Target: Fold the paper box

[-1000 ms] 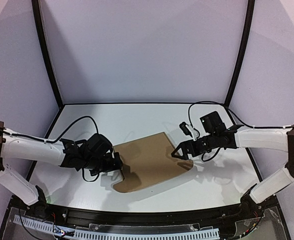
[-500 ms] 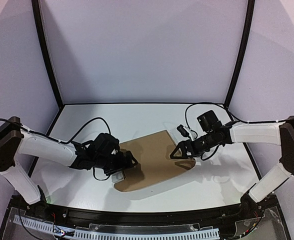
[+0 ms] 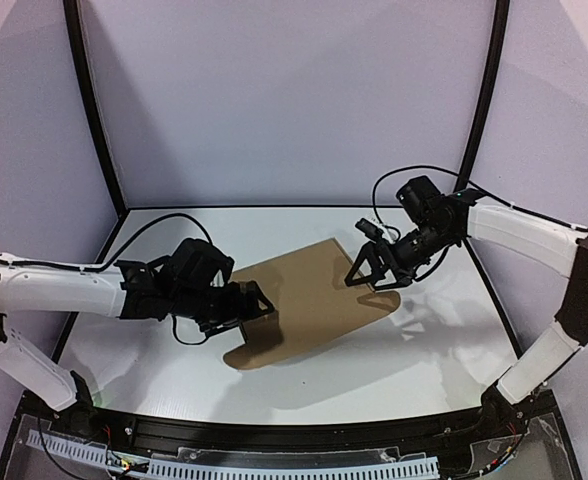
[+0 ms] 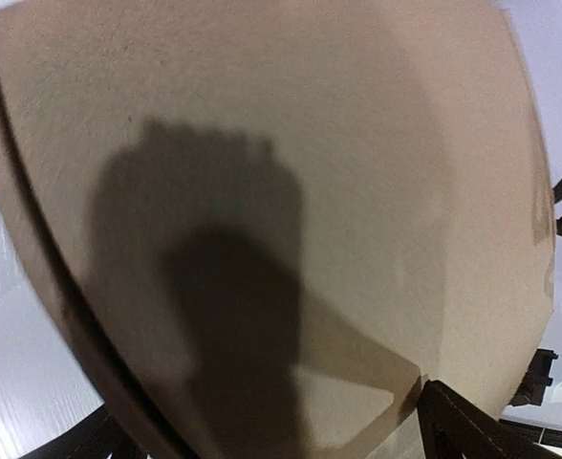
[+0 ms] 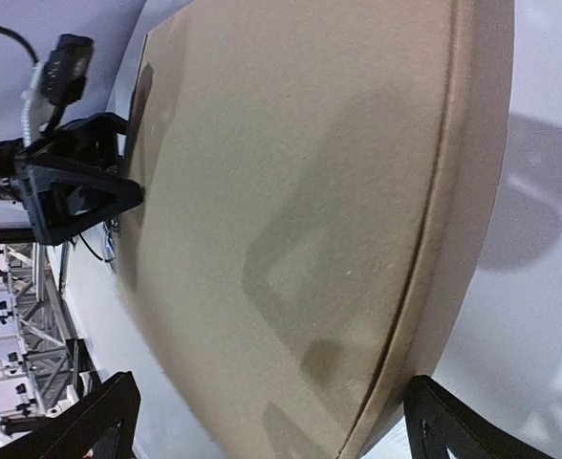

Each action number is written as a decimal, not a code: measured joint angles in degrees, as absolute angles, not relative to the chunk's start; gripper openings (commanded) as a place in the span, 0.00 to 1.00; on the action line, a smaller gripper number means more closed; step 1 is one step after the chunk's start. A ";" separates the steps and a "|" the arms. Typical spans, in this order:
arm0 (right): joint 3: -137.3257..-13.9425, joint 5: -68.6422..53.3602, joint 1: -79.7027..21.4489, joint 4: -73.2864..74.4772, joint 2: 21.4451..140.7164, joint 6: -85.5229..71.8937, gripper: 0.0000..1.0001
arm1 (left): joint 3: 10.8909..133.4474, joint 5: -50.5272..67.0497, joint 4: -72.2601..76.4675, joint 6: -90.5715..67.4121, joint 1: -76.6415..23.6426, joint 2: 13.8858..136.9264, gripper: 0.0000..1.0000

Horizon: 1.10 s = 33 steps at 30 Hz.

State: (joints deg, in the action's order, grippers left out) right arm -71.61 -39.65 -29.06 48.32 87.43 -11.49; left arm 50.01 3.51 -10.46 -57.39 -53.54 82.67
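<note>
- Box [image 3: 309, 300]: flat brown cardboard sheet, unfolded, mid-frame in the top view on the white counter [image 3: 174, 240].
- Its far corner points to the upper right and its rounded edge sits lower left. The lower-left rim is in shade.
- Can't tell whether the sheet lies fully flat or is a bit lifted.
- L fingers [image 3: 259, 300]: at the sheet's left edge, left of centre, spread wide.
- L wrist view: cardboard fills nearly the whole frame. One dark tip shows at lower right [image 4: 472, 430], the other at lower left, well apart. A crease line runs down the left side.
- R fingers [image 3: 362, 272]: at the sheet's upper-right edge, right of centre, also spread wide.
- R wrist view: tips at lower left [image 5: 80, 426] and lower right, far apart, with the sheet spanning between them. A folded edge strip runs along the right side.
- Can't tell if either pair touches the cardboard; no pinch visible.
- L fingers also show in the R wrist view, upper left, at the sheet's far rim.
- Both arms reach inward from the frame sides, with the sheet between them.
</note>
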 measured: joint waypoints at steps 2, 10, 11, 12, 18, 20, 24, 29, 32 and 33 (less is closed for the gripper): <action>-71.55 -40.20 -28.55 48.29 89.31 -12.46 0.98 | 50.50 3.77 -11.71 -57.44 -53.54 82.65 0.99; -71.89 -42.18 -27.38 42.29 101.96 -15.91 0.98 | 50.52 5.16 -13.30 -57.51 -53.56 86.91 0.99; -72.36 -42.26 -27.20 41.35 103.55 -16.00 0.98 | 50.55 5.65 -13.30 -57.25 -53.56 88.25 0.99; -73.44 -42.20 -27.09 41.01 104.97 -16.01 0.98 | 50.75 6.17 -13.28 -57.02 -53.58 89.61 0.99; -81.69 -38.79 -25.85 37.56 112.02 -14.98 0.98 | 53.54 8.84 -12.81 -55.81 -53.65 95.12 0.99; -82.29 -35.90 -25.62 37.39 112.33 -13.99 0.98 | 53.85 9.39 -12.50 -55.40 -53.83 95.11 0.99; -82.15 -28.79 -24.59 37.13 111.47 -13.39 0.98 | 54.00 10.04 -14.32 -54.63 -53.92 93.92 0.99; -74.02 -19.80 -21.55 33.95 101.51 -14.60 0.98 | 57.77 10.04 -25.53 -51.68 -53.93 87.57 0.99; -68.31 -16.68 -20.53 32.32 92.52 -15.99 0.98 | 65.17 8.27 -35.17 -49.58 -53.88 84.20 0.99; -66.18 -16.86 -20.54 31.24 89.73 -16.55 0.98 | 67.19 7.44 -37.47 -49.20 -53.64 83.78 0.99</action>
